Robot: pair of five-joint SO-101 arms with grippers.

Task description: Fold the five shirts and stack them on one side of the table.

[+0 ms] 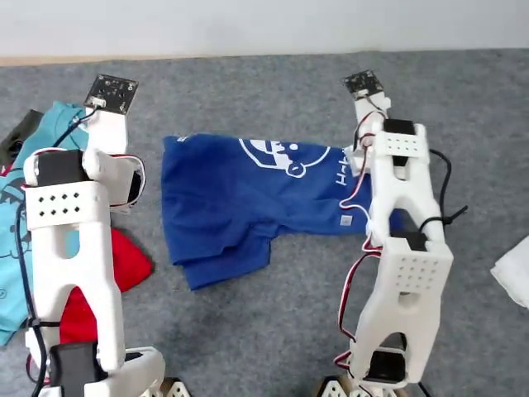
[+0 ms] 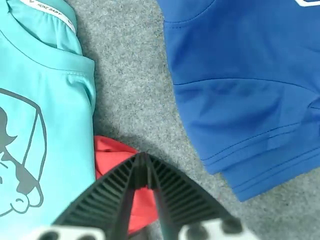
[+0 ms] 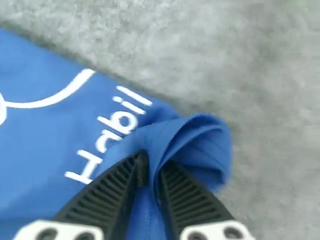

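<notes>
High view, shirts: We saw the blue shirt (image 1: 231, 207) lying rumpled and partly folded in the middle of the desk (image 1: 273, 331), between the two arms. A teal shirt (image 1: 58, 120) and a red shirt (image 1: 132, 260) lay to the left, and a white cloth (image 1: 514, 269) at the right edge.
Left wrist view, left pincer: The left pincer (image 2: 143, 159) was pressed together on nothing, over the red shirt's edge.
Right wrist view, right pincer: The right pincer (image 3: 150, 162) pinched a bunched fold at the blue shirt's right end.
Handling: We judged the fabric light, limp and smooth, likely to sag or slip. A hem or a doubled corner seemed the best hold.
Writing: The blue shirt bore white lettering and an outline graphic, and the teal one a neck label and a dark figure. We left all of it unread.
</notes>
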